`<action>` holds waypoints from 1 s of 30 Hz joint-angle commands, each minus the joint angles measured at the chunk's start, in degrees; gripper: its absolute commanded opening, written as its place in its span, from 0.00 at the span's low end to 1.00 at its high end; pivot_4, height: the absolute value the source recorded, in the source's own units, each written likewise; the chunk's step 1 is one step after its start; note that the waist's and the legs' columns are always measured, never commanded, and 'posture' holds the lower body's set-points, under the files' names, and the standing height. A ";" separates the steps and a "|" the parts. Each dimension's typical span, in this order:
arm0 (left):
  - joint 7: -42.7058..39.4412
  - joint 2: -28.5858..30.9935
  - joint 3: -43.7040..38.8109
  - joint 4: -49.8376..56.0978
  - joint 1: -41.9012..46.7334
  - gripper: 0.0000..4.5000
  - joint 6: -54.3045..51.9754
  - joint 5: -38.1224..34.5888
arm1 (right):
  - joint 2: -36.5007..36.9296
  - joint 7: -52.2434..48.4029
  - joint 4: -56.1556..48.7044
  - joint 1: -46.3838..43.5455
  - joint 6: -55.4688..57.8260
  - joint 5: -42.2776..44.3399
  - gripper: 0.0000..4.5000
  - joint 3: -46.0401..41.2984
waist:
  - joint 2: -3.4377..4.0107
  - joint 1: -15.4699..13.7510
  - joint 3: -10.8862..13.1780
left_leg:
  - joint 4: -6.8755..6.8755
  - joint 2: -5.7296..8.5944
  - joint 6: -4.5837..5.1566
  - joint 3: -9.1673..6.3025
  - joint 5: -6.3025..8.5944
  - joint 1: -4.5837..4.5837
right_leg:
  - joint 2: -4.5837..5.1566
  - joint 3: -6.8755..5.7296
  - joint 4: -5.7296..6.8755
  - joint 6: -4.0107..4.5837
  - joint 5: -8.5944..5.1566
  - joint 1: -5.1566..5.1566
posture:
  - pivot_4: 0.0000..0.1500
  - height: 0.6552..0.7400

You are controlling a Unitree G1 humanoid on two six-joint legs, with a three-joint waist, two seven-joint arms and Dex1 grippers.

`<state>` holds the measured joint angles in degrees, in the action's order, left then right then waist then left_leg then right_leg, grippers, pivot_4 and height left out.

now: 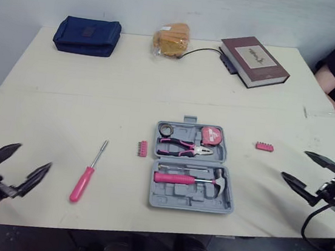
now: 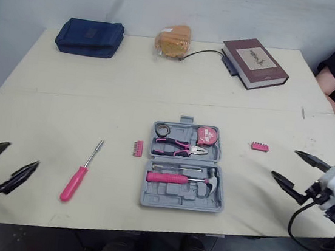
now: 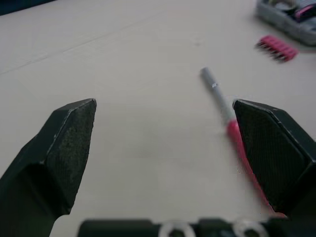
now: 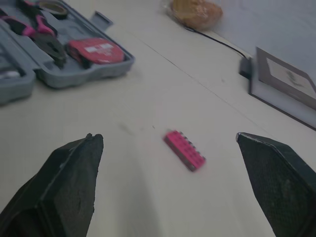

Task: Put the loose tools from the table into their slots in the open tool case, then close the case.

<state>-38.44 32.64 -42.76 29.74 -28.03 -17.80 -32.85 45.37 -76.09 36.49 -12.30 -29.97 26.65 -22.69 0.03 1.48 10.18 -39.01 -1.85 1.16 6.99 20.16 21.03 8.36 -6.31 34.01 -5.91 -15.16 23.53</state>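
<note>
— Tool case (image 1: 183, 195) lies open mid-table, with bare table (image 1: 68, 89) all round it. Loose pieces?
— One screwdriver (image 1: 86, 177) to its left. Two more: left bit strip (image 1: 142, 148) just beside the case, right bit strip (image 1: 264, 146) a little apart. Left gripper (image 1: 29, 156) and right gripper (image 1: 294, 164) are spread and empty at the near edge.

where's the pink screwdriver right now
In the eye views the pink screwdriver lies flat on the table, on the robot's left, left of the open tool case and a pink bit strip, just ahead of the open left gripper.

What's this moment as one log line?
left pincer open | right pincer open | loose: screwdriver, left bit strip, right bit strip | case open
</note>
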 commanded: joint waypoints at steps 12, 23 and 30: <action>26.93 -3.67 29.96 17.79 17.31 0.99 -25.75 4.43 | -4.10 0.68 -20.10 1.71 9.92 4.50 1.00 3.57 | 0.02 -0.55 -0.02 | -0.03 0.07 0.27 -0.01 -0.30 0.01 | -0.13 0.00 0.12 -0.05 0.03 -0.02 | 1.00 1.00; 36.93 -13.05 47.06 5.52 29.87 0.99 -27.36 18.78 | -4.93 -0.29 -26.03 3.59 11.46 5.05 1.00 4.67 | 0.02 -1.94 -0.02 | -0.09 0.05 0.29 0.06 -0.38 -0.01 | -0.63 -0.07 0.16 -0.10 0.08 0.01 | 1.00 1.00; 35.15 -16.66 49.27 0.87 31.97 0.99 -25.84 20.19 | -4.90 0.01 -26.75 4.41 11.28 5.22 1.00 4.02 | 0.02 -2.42 -0.01 | -0.10 0.04 0.32 0.09 -0.39 0.01 | -0.61 -0.22 0.15 -0.10 0.08 0.04 | 1.00 1.00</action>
<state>-2.76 16.43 5.90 30.31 3.42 -44.92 -13.13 40.28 -76.50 11.59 -8.05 -18.50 30.84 -17.31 0.05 -0.94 10.17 -39.13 -1.80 1.49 7.07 19.76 21.04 7.76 -6.54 34.17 -6.01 -15.08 23.57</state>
